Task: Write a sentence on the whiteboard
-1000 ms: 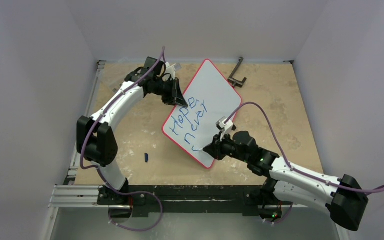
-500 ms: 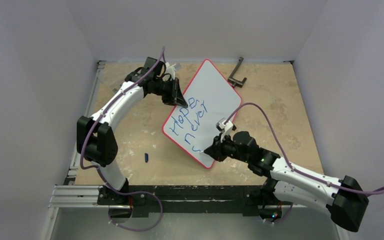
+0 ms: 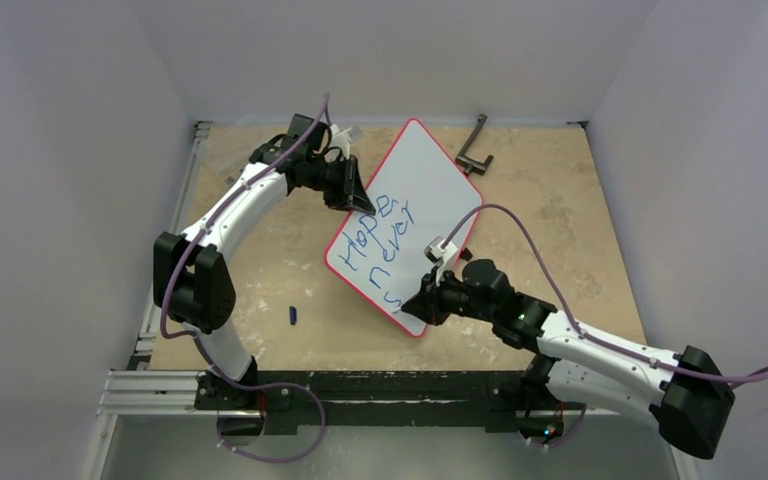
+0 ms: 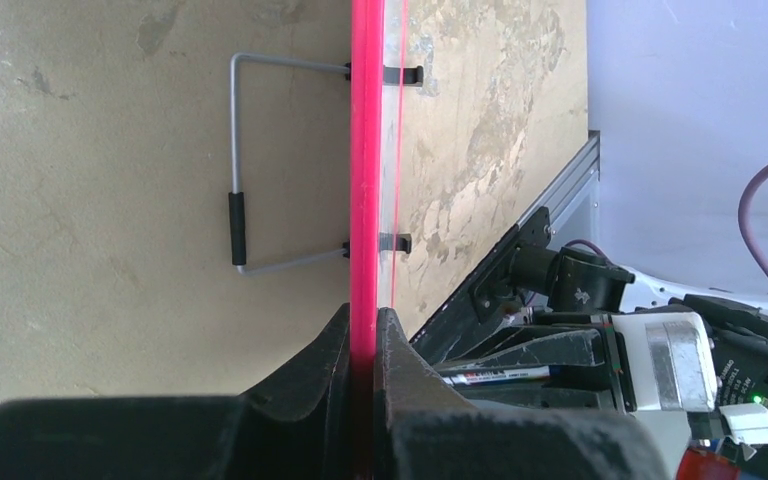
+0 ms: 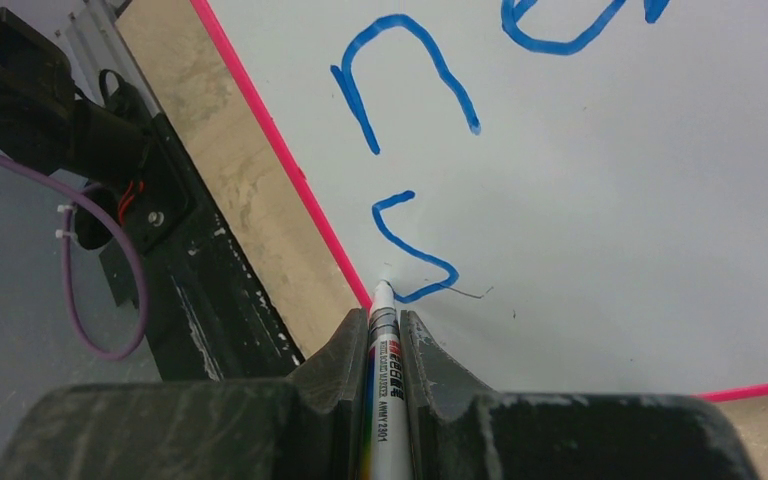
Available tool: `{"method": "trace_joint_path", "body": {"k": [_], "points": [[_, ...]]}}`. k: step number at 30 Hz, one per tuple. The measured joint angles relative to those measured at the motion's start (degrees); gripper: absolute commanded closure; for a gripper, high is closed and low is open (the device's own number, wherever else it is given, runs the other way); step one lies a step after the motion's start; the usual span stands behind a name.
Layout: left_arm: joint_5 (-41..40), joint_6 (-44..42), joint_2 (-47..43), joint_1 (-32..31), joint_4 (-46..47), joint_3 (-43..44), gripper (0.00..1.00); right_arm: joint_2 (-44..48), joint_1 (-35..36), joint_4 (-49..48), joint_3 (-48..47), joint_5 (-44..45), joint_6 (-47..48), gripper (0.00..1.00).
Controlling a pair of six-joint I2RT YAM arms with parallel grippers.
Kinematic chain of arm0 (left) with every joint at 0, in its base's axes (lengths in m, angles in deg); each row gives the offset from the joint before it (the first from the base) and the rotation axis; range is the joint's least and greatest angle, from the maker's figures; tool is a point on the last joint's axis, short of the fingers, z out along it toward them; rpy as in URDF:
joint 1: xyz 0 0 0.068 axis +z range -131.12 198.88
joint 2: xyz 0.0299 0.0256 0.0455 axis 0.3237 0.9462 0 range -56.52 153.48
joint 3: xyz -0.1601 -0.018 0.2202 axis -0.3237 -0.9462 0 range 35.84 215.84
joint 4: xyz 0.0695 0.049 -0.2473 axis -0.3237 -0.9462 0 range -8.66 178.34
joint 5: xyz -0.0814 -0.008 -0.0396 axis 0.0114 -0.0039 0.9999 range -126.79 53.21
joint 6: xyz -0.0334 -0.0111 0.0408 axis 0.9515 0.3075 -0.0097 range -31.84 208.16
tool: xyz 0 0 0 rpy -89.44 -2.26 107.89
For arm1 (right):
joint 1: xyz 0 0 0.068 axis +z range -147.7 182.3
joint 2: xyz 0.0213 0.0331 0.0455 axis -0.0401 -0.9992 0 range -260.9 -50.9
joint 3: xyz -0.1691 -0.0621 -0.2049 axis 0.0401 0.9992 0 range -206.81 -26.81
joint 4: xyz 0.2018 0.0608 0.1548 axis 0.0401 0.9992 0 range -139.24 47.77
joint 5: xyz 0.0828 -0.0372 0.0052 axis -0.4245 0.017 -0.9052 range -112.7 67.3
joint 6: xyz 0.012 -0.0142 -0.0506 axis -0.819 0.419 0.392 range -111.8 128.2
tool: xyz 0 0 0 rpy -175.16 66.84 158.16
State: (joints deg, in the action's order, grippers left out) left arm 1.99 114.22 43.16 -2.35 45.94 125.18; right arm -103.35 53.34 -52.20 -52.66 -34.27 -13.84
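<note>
The whiteboard [image 3: 422, 190] lies slanted mid-table, white with a thin red rim. Blue lettering [image 3: 380, 240] on it reads "Hope" and "never", with an "s" [image 5: 412, 250] begun on a third line near the lower rim. My left gripper [image 3: 352, 196] is shut on the board's left rim, seen edge-on as a red strip [image 4: 364, 150] between its fingers. My right gripper [image 3: 422, 297] is shut on a white marker [image 5: 385, 400], whose tip [image 5: 384, 290] touches the board at the end of the "s", next to the red rim [image 5: 290, 160].
A small blue marker cap [image 3: 293, 315] lies on the table at the left front. A black metal bracket [image 3: 474, 148] sits at the back right. A wire stand [image 4: 245, 165] with black clips hangs behind the board. The black frame rail [image 5: 190, 290] runs along the near edge.
The right gripper has shifted slightly left and toward the lower rim with the marker, and the "s" stroke has grown. The left arm has not moved.
</note>
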Motion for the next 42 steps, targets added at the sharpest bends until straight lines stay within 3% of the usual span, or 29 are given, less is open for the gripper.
{"method": "trace_joint_path", "body": {"k": [13, 22, 42], "points": [[-0.22, 2.05, 0.00, 0.00, -0.13, 0.00, 1.00, 5.49, 0.02, 0.04, -3.15, 5.73, -1.01, 1.00], [-0.22, 2.25, 0.00, 0.00, -0.13, -0.11, 1.00, 2.82, 0.02, 0.94, -3.17, 10.58, -1.53, 1.00], [-0.22, 2.27, 0.00, 0.00, -0.11, -0.11, 1.00, 1.01, 0.02, 0.92, -2.27, 12.31, -1.57, 1.00]]}}
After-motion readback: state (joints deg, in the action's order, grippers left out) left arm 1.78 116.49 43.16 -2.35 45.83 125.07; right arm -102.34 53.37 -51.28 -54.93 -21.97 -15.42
